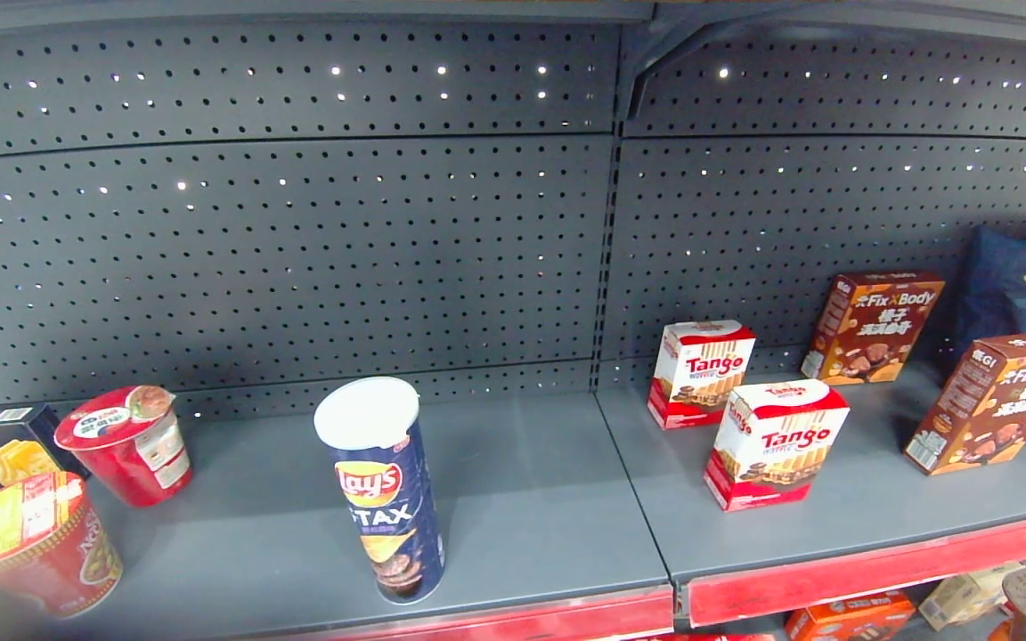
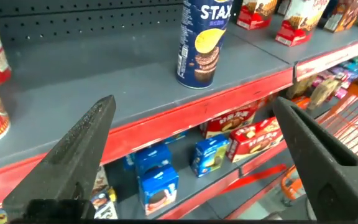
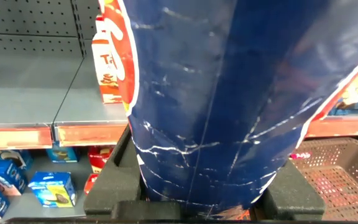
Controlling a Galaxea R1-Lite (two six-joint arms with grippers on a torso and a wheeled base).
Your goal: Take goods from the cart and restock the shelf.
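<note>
The right claw [image 3: 204,196] is clamped tight on a big blue chips can. The can stands up tall out of the claw, in front of the shelf [image 1: 522,499]. It is not on the shelf yet.

The left claw [image 2: 193,104] has its two fingers wide apart and holds nothing. It hangs low, in front of the shelf's red edge, near the other chips can [image 1: 384,490].

The job now looks like putting the can on the shelf. A good spot is the middle of the shelf, next to the other can like it. Go up and over the red edge first, so the can does not bump it.

The can is stiff, so it should not flop. Set its bottom down flat, then let go slowly. The left claw should stay away from the other chips can.
</note>
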